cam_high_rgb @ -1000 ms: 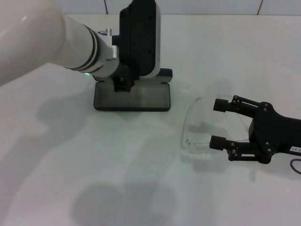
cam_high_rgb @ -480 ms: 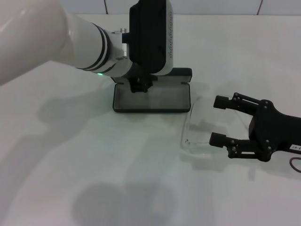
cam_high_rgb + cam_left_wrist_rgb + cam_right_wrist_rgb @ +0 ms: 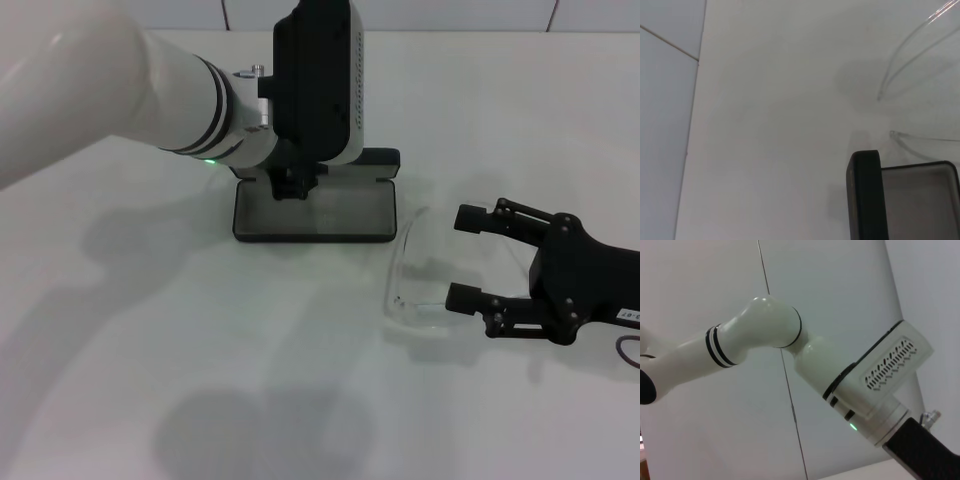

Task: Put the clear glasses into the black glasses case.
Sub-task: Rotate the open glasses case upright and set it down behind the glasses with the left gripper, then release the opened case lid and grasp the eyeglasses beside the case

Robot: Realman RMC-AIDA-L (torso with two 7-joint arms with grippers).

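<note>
hiding its fingers, left pincer grip unclear; right pincer spread, released.

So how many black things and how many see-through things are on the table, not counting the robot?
Black: 1, the matte black rectangular hard glasses case, lying open.
See-through: 1, the clear plastic wraparound glasses, beside the case.
Total: 2.
</note>
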